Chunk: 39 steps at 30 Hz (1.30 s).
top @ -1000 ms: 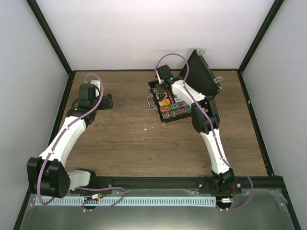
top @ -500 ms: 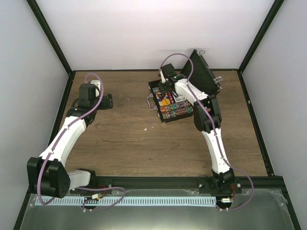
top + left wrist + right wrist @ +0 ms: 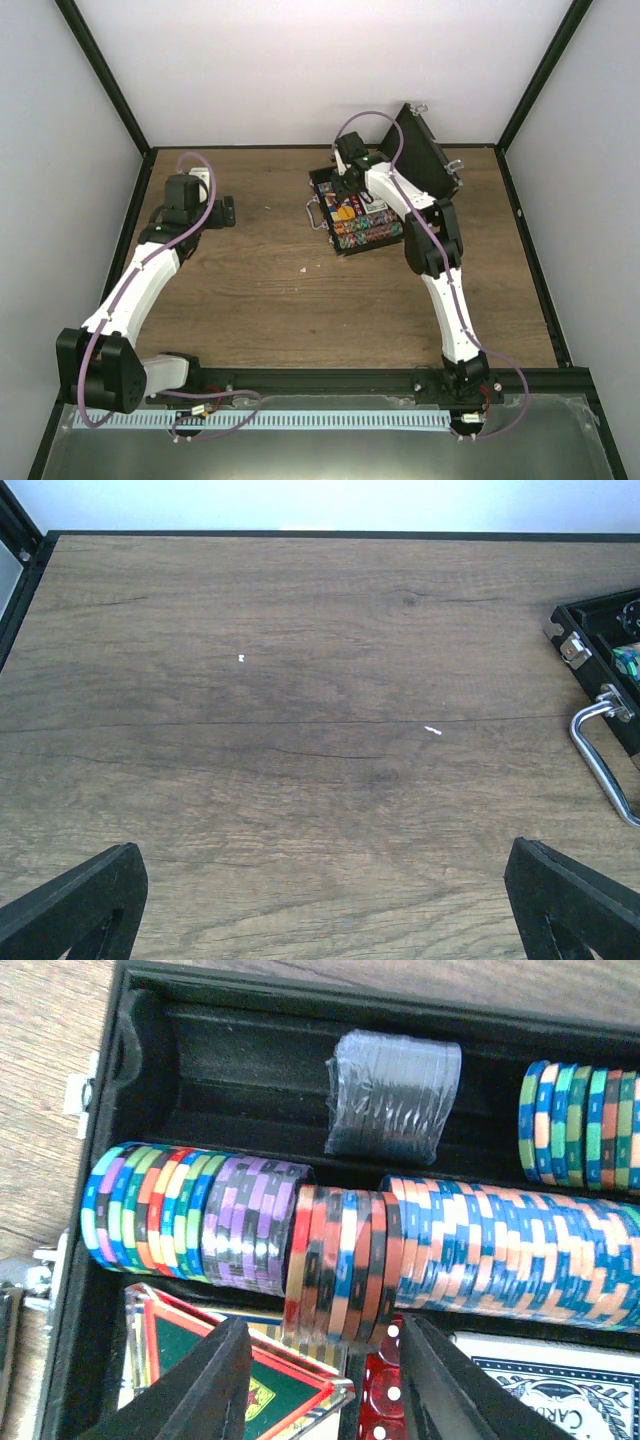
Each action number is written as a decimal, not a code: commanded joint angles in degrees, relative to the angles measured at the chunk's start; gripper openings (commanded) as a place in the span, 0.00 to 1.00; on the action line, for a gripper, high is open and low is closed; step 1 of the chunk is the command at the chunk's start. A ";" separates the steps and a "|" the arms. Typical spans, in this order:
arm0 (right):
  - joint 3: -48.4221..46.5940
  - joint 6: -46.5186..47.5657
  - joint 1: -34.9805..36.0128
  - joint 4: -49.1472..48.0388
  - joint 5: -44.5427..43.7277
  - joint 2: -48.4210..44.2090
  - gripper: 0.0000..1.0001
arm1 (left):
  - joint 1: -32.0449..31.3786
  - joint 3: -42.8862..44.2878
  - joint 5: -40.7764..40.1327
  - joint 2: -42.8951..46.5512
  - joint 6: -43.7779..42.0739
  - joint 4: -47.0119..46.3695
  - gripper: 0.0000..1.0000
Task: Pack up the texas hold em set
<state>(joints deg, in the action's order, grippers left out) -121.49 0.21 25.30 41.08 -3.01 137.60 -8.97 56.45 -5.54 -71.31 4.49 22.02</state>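
While left fingers (image 3: 70,910) gape wide and empty, right fingers (image 3: 215,1390) narrowly parted, straddling red-black chips (image 3: 340,1260).

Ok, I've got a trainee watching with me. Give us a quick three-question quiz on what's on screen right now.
1. True or false: the briefcase lid stands open.
2. The right gripper hangs over: A) bare table, B) the chip rows inside the case, C) the silver handle.
3. What colour is the plastic-wrapped chip stack in the far slot?
Key: 1 true. 2 B. 3 whitish-grey.
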 commanded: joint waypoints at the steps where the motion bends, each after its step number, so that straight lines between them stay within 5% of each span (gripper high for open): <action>1: -2.48 -1.10 -0.12 1.01 1.22 -4.85 0.44 | 0.10 -0.18 0.16 -0.06 -0.45 0.17 1.00; 6: -2.38 -1.53 -0.24 -0.19 2.27 -6.27 0.52 | 0.10 -0.28 -0.50 -0.06 -0.46 0.22 1.00; 16: -2.46 -5.17 -2.07 -2.06 5.32 -2.05 0.23 | 0.10 -0.23 -0.43 -0.08 -0.27 0.39 1.00; 29: -2.28 -5.66 -3.43 -2.28 7.46 7.45 0.12 | 0.10 -0.24 -0.41 -0.73 -0.15 0.30 1.00; 39: -2.91 -4.26 -3.49 -0.76 7.30 5.18 0.11 | 0.10 -0.02 -3.03 -1.13 -0.05 0.56 1.00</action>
<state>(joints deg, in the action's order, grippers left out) -123.72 -5.17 21.93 38.22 4.19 140.25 -8.97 56.45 -6.02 -72.38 4.43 22.44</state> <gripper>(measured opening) 0.110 0.998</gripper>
